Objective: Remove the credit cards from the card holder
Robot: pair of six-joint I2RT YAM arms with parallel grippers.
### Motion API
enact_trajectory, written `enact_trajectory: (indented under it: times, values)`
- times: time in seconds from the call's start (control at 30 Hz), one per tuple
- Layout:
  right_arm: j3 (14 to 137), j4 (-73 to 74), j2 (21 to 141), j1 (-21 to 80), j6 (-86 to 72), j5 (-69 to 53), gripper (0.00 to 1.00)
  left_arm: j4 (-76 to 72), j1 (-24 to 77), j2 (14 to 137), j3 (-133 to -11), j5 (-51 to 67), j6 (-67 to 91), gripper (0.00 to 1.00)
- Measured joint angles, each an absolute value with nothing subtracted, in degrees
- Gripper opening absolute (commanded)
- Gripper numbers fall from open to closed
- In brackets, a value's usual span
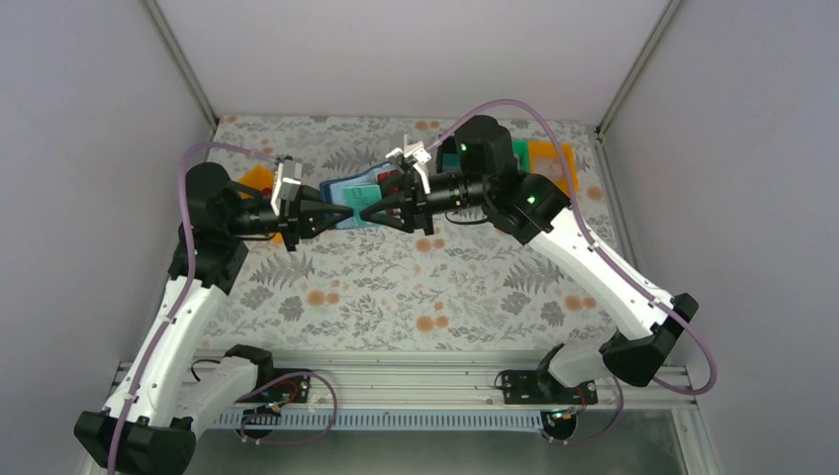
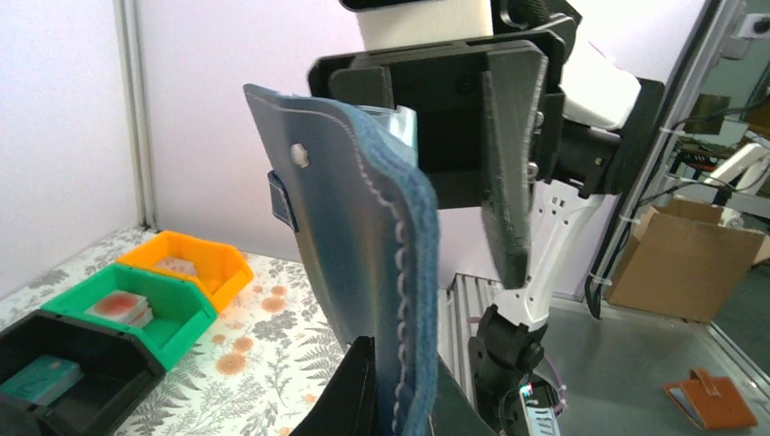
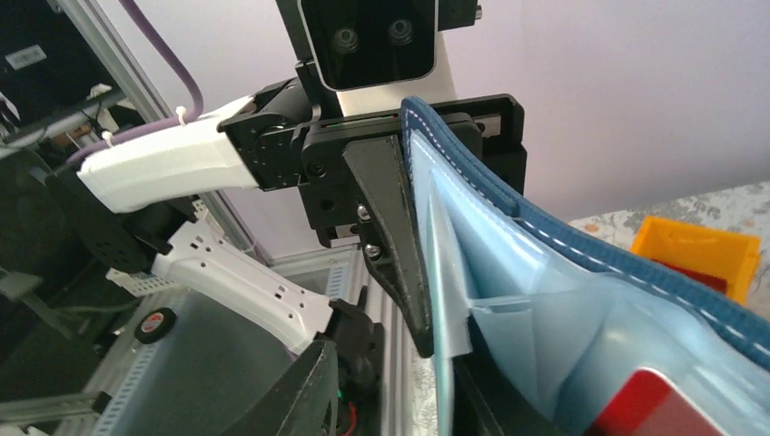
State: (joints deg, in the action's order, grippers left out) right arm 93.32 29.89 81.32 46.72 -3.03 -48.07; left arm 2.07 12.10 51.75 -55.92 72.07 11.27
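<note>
The navy card holder (image 1: 353, 191) hangs in the air between both arms, spread open, above the far middle of the table. My left gripper (image 1: 319, 211) is shut on its stitched edge (image 2: 404, 363), which rises from between my fingers. My right gripper (image 1: 374, 210) faces it from the other side and is open. In the right wrist view its jaws stand apart (image 3: 390, 363), and a thin pale flap or card edge (image 3: 445, 354) runs between them. A red credit card (image 3: 646, 407) sits in the pale-blue lining (image 3: 545, 300). A teal patch (image 1: 343, 196) shows in the holder from above.
An orange bin (image 2: 186, 263), a green bin (image 2: 127, 309) and a black bin (image 2: 64, 363) holding cards stand in a row at the table's far right. Another orange bin (image 1: 259, 178) sits at the far left. White walls enclose the table on three sides.
</note>
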Motion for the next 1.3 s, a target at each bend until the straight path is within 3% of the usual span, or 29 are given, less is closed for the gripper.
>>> enact_trajectory:
  times: [0.1, 0.47, 0.57, 0.7, 0.8, 0.9, 1.1, 1.3]
  values:
    - [92.1, 29.8, 80.4, 46.4, -2.2, -48.5, 0.35, 1.9, 12.1, 51.7, -55.9, 71.4, 11.9, 0.02]
    - [85.8, 30.0, 75.0, 42.0, -1.0, -50.9, 0.07, 0.0, 12.1, 51.6, -54.8, 71.4, 13.0, 0.02]
    - [85.8, 30.0, 75.0, 41.6, -1.2, -51.5, 0.04, -0.1, 12.1, 51.5, -54.8, 71.4, 13.0, 0.02]
    - [85.8, 29.9, 75.0, 41.4, -1.3, -52.0, 0.06, -0.2, 12.1, 51.2, -54.8, 71.6, 12.9, 0.02]
    - [85.8, 29.8, 75.0, 41.4, -1.7, -52.2, 0.22, -0.1, 12.1, 51.1, -54.8, 71.6, 12.9, 0.02]
    - [85.8, 29.4, 75.1, 41.4, -1.8, -53.1, 0.27, -0.2, 12.1, 51.1, -54.8, 71.5, 12.8, 0.02]
    - [86.4, 28.6, 76.8, 41.2, -2.3, -54.8, 0.24, -0.1, 11.8, 51.0, -54.7, 71.6, 12.8, 0.02]
    - [86.6, 27.8, 77.9, 40.8, -2.7, -54.3, 0.28, -0.1, 11.7, 51.0, -54.4, 71.6, 12.8, 0.02]
